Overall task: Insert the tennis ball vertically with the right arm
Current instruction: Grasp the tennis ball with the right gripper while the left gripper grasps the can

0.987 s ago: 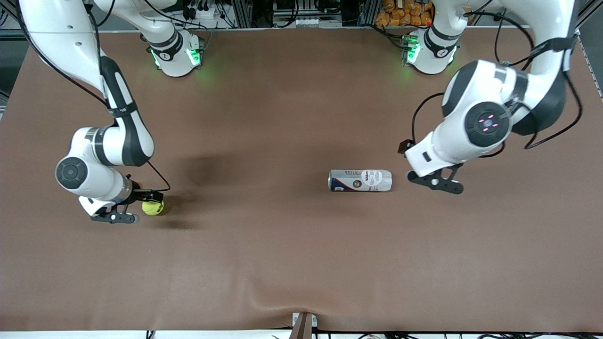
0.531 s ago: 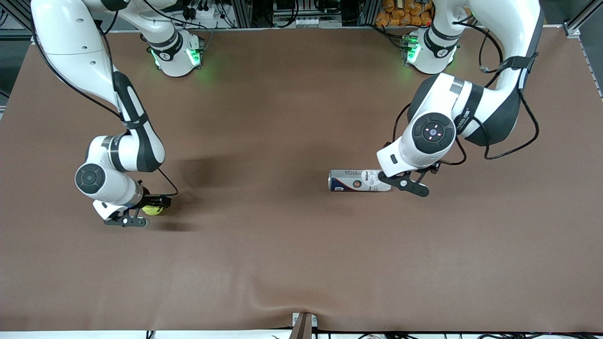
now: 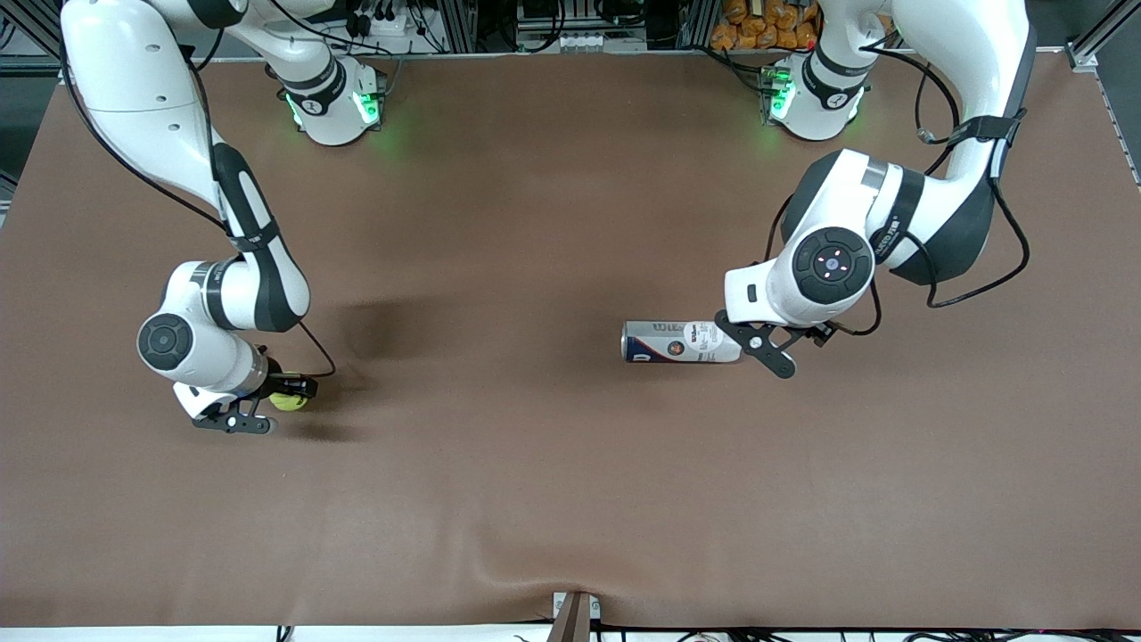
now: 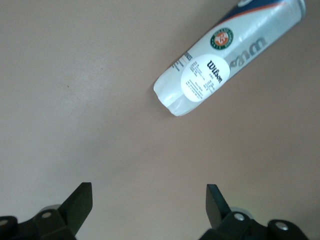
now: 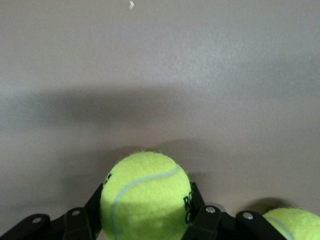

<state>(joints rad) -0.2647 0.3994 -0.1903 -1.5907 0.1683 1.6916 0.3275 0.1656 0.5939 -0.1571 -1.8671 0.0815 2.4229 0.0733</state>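
My right gripper point(image 3: 283, 399) rests low on the brown table toward the right arm's end, shut on a yellow-green tennis ball point(image 3: 288, 403). The right wrist view has the tennis ball point(image 5: 145, 195) filling the space between both black fingers point(image 5: 197, 200), still on the table. A Wilson ball can point(image 3: 682, 341) lies on its side mid-table. My left gripper point(image 3: 758, 346) hovers open at the can's clear end. The left wrist view shows the can point(image 4: 220, 65) ahead of the left gripper point(image 4: 148, 200), which has nothing between its fingers.
The edge of a second yellow-green ball point(image 5: 292, 222) peeks in beside the right gripper in the right wrist view. The brown table mat point(image 3: 535, 464) spreads wide around both objects. Both arm bases point(image 3: 334, 107) stand along the table's edge farthest from the front camera.
The right gripper's fingers have closed onto the tennis ball. The left arm came lower by the can's clear end and turned its gripper.
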